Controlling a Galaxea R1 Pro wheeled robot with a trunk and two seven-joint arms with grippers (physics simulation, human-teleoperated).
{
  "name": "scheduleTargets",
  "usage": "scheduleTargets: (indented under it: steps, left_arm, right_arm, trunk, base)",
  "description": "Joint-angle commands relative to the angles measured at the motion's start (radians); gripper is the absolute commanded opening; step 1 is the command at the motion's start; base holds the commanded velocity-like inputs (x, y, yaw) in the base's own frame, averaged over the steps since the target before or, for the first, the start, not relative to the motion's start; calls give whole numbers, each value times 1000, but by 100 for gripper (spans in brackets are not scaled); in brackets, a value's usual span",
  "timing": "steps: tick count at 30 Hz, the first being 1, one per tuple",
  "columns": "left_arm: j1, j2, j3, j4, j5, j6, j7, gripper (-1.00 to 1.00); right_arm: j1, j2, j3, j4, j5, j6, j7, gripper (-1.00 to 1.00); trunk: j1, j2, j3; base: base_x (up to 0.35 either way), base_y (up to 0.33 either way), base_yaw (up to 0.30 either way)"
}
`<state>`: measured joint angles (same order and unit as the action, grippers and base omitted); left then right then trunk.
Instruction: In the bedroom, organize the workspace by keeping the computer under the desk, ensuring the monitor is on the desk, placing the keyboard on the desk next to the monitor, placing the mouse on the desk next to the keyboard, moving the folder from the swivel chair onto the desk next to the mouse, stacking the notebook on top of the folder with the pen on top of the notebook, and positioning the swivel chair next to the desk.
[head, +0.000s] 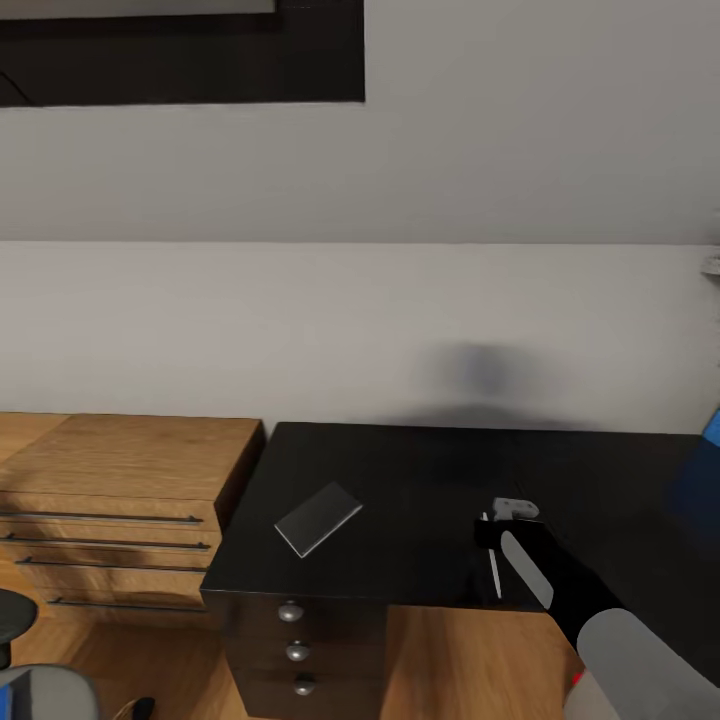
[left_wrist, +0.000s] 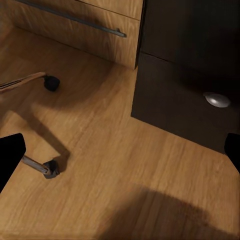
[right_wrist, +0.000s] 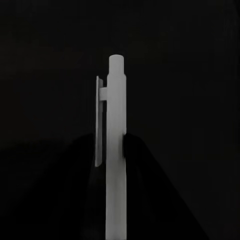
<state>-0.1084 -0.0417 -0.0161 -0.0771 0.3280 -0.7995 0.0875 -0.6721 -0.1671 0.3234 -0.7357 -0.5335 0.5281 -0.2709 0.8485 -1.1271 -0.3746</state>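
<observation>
The black desk (head: 420, 470) runs from the middle to the right under a white wall. The dark grey notebook (head: 318, 518) lies flat on its left part. The slim white pen (head: 493, 570) is near the desk's front edge, at the tip of my right gripper (head: 492, 535). Up close, the pen (right_wrist: 115, 150) stands between dark fingers that look shut on it. A bright blue screen (head: 712, 430) shows at the right edge. The swivel chair (head: 45, 695) peeks in at the bottom left. My left gripper (left_wrist: 120, 155) hangs open over the wooden floor beside the desk's drawers (left_wrist: 190, 100).
A light wooden chest (head: 120, 500) with bar handles stands against the desk's left end. The chair's chrome legs and black casters (left_wrist: 51, 82) lie on the floor near the left gripper. Round drawer knobs (head: 291, 611) face me below the desk's front edge.
</observation>
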Motion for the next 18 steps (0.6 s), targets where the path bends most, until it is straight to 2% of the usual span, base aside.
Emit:
scheduleTargets:
  steps: [1, 5, 13, 18]
  left_arm:
    - [-1, 0, -2, 0, -5, -3, 9, 100]
    - [-1, 0, -2, 0, -4, -3, 9, 100]
    - [-1, 0, -2, 0, -4, -3, 9, 100]
    - [-1, 0, -2, 0, -4, -3, 9, 100]
  right_arm:
    - [-1, -2, 6, -2, -12, 2, -10, -100]
    - [-1, -2, 8, -3, -12, 2, -9, -100]
    - [-1, -2, 9, -10, -13, 3, -7, -100]
    - [-1, -2, 9, -11, -12, 2, -7, -100]
  trunk:
    - [0, -1, -1]
    - [0, -1, -1]
    - [0, -1, -1]
    - [0, -1, -1]
  base:
    - [0, -129, 0]
    - [129, -32, 0]
    - [271, -1, 0]
    - [91, 0, 0]
